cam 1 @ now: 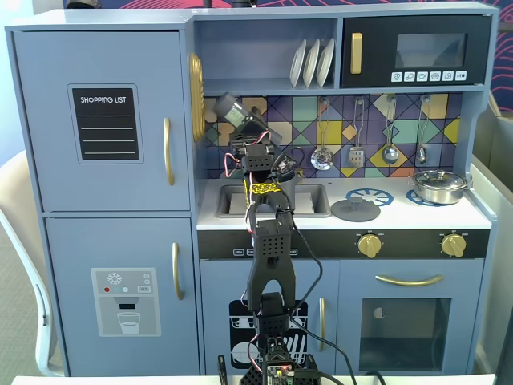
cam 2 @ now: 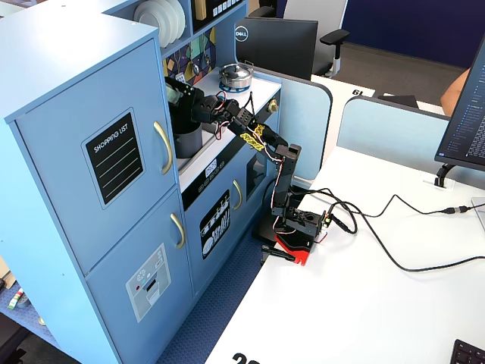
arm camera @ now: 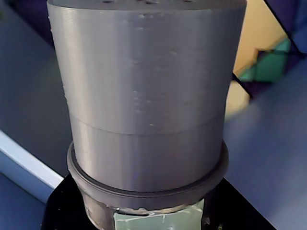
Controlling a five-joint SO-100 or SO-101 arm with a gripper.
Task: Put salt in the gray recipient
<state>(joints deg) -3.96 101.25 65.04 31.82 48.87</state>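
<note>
The salt [cam 1: 232, 110], a gray cylinder with a perforated cap, is held tilted in the air above the dark gray recipient [cam 2: 187, 141], which is seen upright on the bench.

Gray salt [arm camera: 144, 96], pale green label [arm camera: 158, 221]

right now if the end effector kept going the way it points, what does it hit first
Probably the patterned back wall of the toy kitchen. The end effector holds the salt raised and tilted up-left above the sink area, aimed at the wall. The gray pot sits lower, off that line. Depth is unclear.
</note>
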